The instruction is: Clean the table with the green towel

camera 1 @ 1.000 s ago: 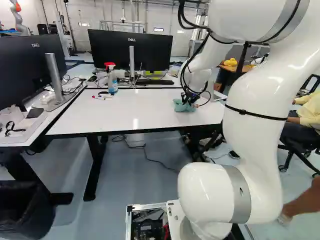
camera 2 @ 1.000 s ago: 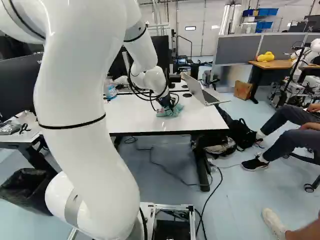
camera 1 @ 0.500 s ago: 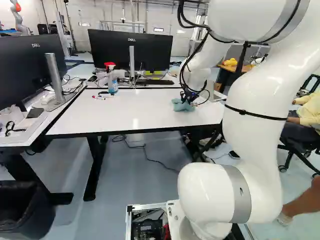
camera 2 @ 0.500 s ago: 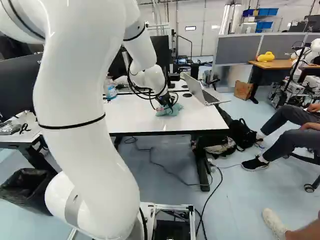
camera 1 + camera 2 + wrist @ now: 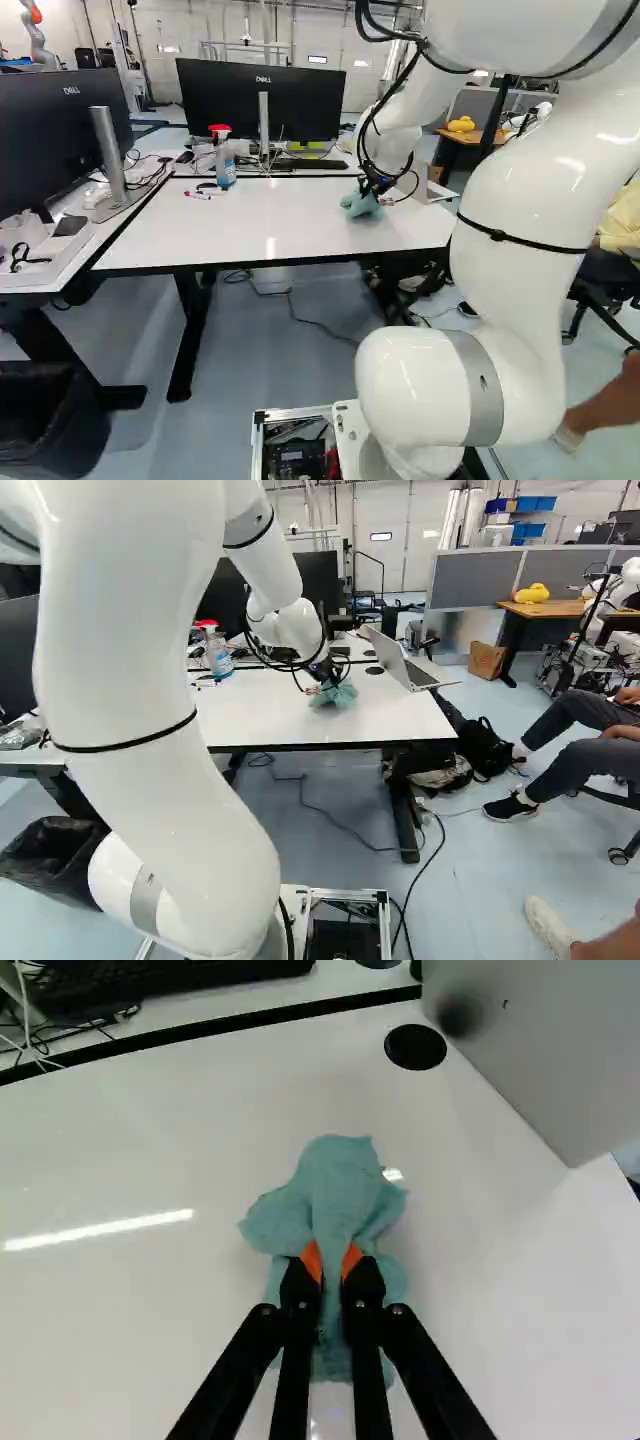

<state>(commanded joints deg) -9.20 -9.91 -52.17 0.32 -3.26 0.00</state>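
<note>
My gripper (image 5: 372,190) is over the right part of the white table (image 5: 250,225) in the left base view. In the wrist view the gripper (image 5: 332,1265) is shut on the green towel (image 5: 340,1190), whose cloth is pinched between both orange pads and bunches out ahead of and beneath the fingers. The towel (image 5: 334,694) hangs in a small bundle at the tabletop in the right base view; whether its underside touches the surface I cannot tell.
An open laptop (image 5: 405,665) stands right of the towel. A spray bottle (image 5: 224,160) and markers (image 5: 200,194) are at the table's back left. Monitors (image 5: 262,100) and a keyboard (image 5: 310,163) lie beyond. Another robot (image 5: 612,600) stands far right.
My arm has swung, and the gripper with the towel has shifted slightly left and up in the left base view. The base has not moved.
</note>
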